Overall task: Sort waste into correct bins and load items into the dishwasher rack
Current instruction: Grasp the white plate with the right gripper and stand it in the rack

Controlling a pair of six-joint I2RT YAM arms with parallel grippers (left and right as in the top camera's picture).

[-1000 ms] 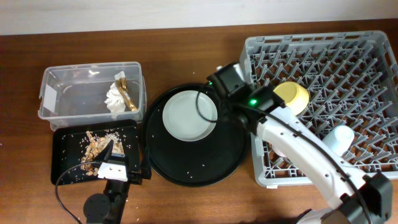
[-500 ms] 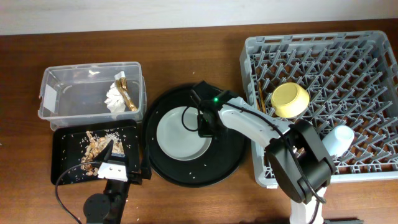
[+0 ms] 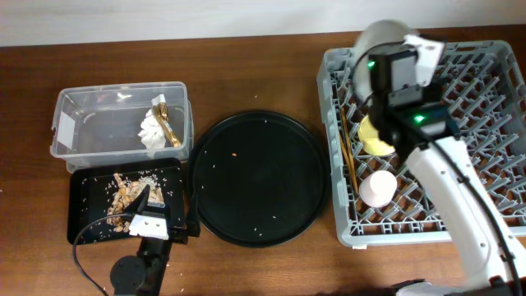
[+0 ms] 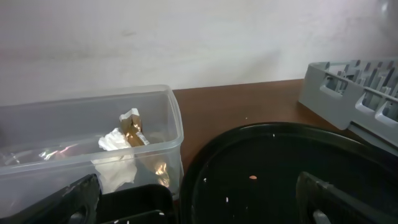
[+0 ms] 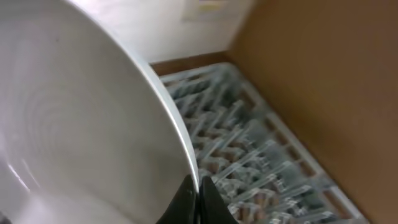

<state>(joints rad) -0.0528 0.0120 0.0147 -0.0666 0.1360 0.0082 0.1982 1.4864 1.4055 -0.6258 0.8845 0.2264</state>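
Observation:
Pinched by its rim in my shut right gripper [image 5: 196,198], the pale grey-white plate [image 5: 81,124] stands on edge. From overhead, plate [image 3: 371,43] and right gripper [image 3: 386,59] hover above the left part of the light-grey dishwasher rack [image 3: 481,107]. Inside the rack are the yellow bowl [image 3: 372,138], partly under the arm, the wooden chopsticks [image 3: 346,160] and a pale cup [image 3: 378,188]. My left gripper [image 3: 160,212] is open and empty, low over the shallow black tray [image 3: 86,191] that holds food scraps [image 3: 123,197]. The clear tub [image 3: 82,123] contains a white tissue [image 3: 150,131] and a gold wrapper [image 3: 168,123].
The large round black tray [image 3: 259,177] sits between bins and rack, with only a few crumbs on it. In the left wrist view it [image 4: 280,168] fills the lower right, with the tub [image 4: 87,130] to its left. The back wall runs behind the table.
The right gripper shut on the plate's rim, lifted it off the round black tray and carried it right and up over the rack. The left arm stayed still.

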